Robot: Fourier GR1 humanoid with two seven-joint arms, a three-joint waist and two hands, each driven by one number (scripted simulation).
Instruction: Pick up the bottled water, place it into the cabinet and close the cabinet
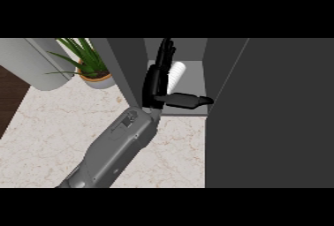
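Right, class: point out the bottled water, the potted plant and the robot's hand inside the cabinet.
bottled water (178, 73), head view, on its pale side beside the fingers
potted plant (98, 80), head view, on the pot's rim
hand (157, 81), head view, on the black palm

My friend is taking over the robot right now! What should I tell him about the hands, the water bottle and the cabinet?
Only one hand shows, reaching inside the open cabinet; which side it is cannot be judged from this view. Its fingers are straight beside the bottled water, thumb sticking out.
The bottle stands in the cabinet, at the back.
Done: bottle is inside.
Left: pull the hand out and shut the cabinet door, open at the right.
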